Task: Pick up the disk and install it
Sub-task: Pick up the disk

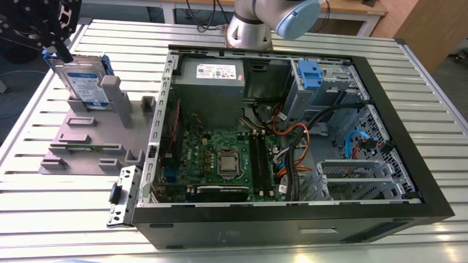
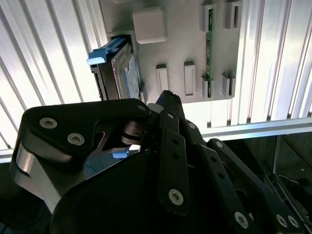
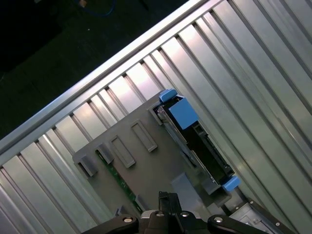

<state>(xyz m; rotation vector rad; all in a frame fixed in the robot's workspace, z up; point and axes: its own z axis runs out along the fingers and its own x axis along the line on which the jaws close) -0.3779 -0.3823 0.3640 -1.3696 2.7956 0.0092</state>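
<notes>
The disk [image 1: 83,82] stands upright on its edge in the grey plastic stand [image 1: 84,137] at the exterior view's left, silver with a white-and-blue label and a blue bracket. My black gripper [image 1: 58,46] hangs just above its far top corner, at or very close to the blue bracket. In the second wrist view the disk [image 2: 123,73] is edge-on and its near end runs under the gripper [image 2: 153,102]. The first wrist view has the disk [image 3: 195,141] edge-on in the stand [image 3: 141,165], with the gripper [image 3: 168,202] at the picture's rim.
An open computer case [image 1: 380,109] lies on the slatted metal table [image 1: 439,82] at the exterior view's right, with motherboard, cables and a blue-tabbed drive bay [image 1: 310,74] at its far side. The arm's base [image 1: 252,27] stands behind the case.
</notes>
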